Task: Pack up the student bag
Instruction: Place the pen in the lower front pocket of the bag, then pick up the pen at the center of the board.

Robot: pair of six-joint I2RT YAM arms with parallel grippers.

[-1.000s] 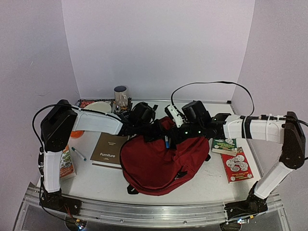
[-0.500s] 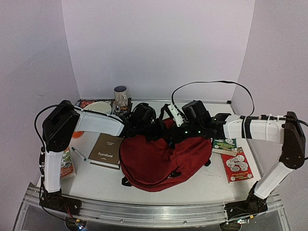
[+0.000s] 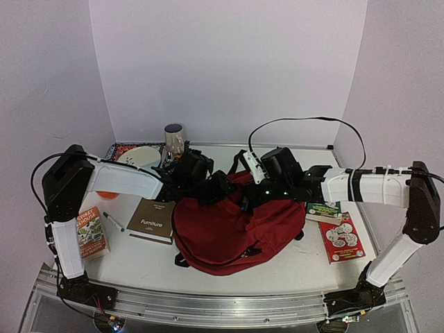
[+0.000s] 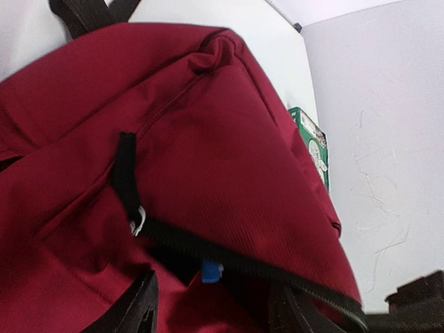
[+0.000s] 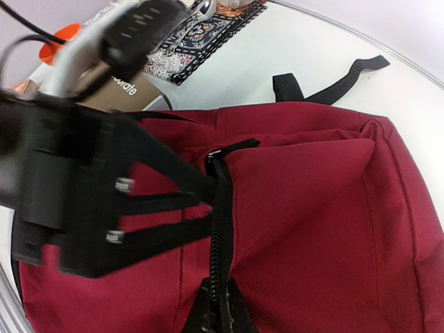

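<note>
Red fabric student bag [image 3: 232, 232] lies slumped mid-table [image 3: 291, 267], top end toward the back wall and straps trailing behind it. Both arms meet over that top end.

Right gripper [image 5: 216, 309] is clenched on the student bag right at the zip line [image 5: 222, 229]; its tips pinch the black zip tape. Left gripper [image 4: 216, 312] has its jaws apart w/ nothing clamped. Red cloth and zip run between the fingers [image 4: 142, 312], and a small blue item [image 4: 211, 272] sits in the gap, can't tell what it is.

Not packed yet: brown "Furniture" book [image 3: 156, 216] just left of bag, green book [image 3: 322, 210] and red book [image 3: 341, 238] on the right, another book [image 3: 89, 232] and a pen [image 3: 113, 222] far left. Mug [image 3: 174, 141] and plate [image 3: 141, 154] stand at the back.

Risks, my read:
- Only one pinch holds the mouth. Soft cloth may sag and close the opening, so nothing goes in.
- If the right arm pulls w/o a counter-hold, the whole bag could slide toward the green book or off the near edge.
- Left fingers sit v. close to the zip and a strap loop [image 4: 128, 173]. They could snag when moving off.
- Arms are crowded together, so there is a collision chance.
</note>
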